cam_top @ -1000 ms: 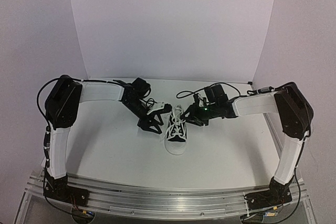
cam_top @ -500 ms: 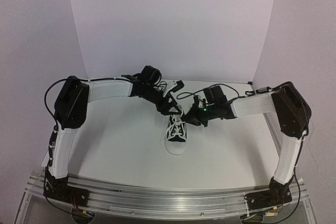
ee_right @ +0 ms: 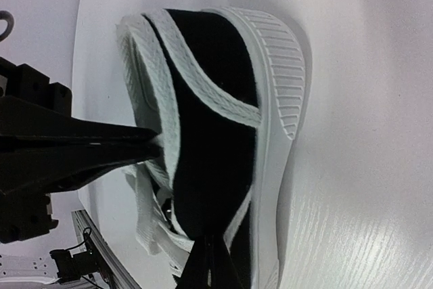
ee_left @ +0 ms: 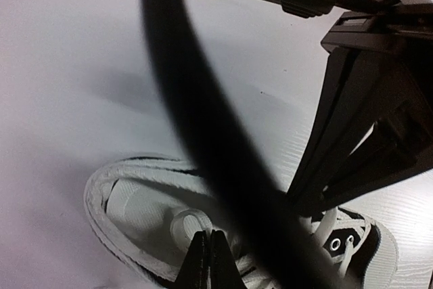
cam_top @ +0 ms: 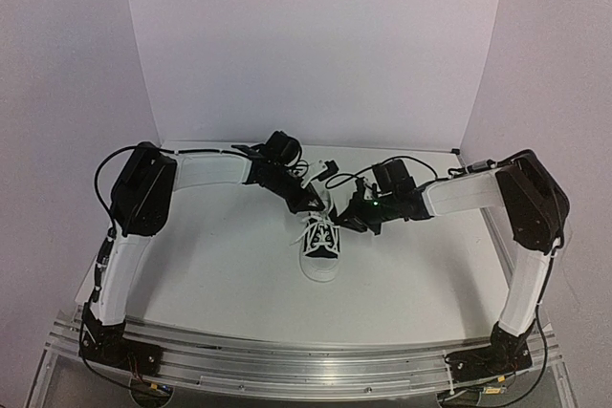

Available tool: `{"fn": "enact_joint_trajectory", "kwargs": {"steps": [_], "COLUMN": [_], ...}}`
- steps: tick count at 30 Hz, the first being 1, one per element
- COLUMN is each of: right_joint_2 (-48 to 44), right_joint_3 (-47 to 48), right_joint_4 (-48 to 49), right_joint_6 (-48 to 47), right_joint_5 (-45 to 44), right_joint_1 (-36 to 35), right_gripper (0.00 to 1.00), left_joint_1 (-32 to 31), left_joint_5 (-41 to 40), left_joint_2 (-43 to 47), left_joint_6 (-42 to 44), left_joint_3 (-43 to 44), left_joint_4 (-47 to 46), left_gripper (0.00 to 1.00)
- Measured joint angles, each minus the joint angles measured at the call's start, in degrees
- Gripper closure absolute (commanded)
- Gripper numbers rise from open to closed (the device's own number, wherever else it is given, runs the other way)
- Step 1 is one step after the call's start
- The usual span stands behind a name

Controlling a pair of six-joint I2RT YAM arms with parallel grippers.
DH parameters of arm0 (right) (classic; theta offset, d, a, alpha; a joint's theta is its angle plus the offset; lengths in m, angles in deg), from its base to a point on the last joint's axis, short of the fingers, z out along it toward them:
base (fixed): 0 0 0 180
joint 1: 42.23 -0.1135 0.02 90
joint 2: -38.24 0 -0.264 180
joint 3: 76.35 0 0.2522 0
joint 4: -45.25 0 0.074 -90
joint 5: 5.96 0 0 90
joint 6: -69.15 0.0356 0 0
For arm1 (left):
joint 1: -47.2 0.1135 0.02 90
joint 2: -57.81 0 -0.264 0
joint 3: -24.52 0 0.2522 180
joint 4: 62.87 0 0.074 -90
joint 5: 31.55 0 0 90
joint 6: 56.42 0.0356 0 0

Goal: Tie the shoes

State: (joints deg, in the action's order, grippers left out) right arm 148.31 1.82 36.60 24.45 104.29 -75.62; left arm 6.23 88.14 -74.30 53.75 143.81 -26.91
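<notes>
L hand now in at sneaker collar, pinched tight; R hand likewise, prev. wider

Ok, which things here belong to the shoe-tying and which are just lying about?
Job: black sneaker, its white laces, left gripper, right gripper.
Lying about: no loose items visible; only the table, white backdrop, aluminium rail.

Left arm and right arm share white tubular links and bulky black joint housings. Thin black cables loop along them. A green light glows near the right wrist. Left pincer and right pincer are black, tapering.
</notes>
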Motion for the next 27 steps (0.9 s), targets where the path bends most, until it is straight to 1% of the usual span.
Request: {"fn": "enact_joint_trajectory", "kwargs": {"steps": [8,12,19,24,27], "right_joint_2": [-2.0,-2.3,-2.3,-2.0,-1.2], "right_joint_3": [-2.3,-3.0,-3.4,-3.3,-3.3], "right_joint_4": [0.0,0.1,0.3,0.5,1.2], "right_joint_6": [0.0,0.0,0.0,-0.2,-0.3], "right_joint_5": [-0.7,-0.7,0.0,0.9,1.0], "right_joint_1": [0.5,0.6,0.6,0.6,0.6], "right_gripper": [1.0,1.0,1.0,1.0,1.0], "left_joint_1": [3.6,6.2,9.0,10.6,12.0], "left_joint_5": [1.1,2.8,7.1,9.4,9.7], "left_joint_2": [5.3,6.7,6.8,5.5,4.1], "left_joint_6": [-1.5,-3.5,-7.5,-10.8,-11.3], "left_joint_3": [-2.0,-5.0,-9.6,-9.8,-10.0], "left_joint_4": [3.5,4.1,5.0,4.4,3.8], "left_gripper": [1.0,1.0,1.0,1.0,1.0]}}
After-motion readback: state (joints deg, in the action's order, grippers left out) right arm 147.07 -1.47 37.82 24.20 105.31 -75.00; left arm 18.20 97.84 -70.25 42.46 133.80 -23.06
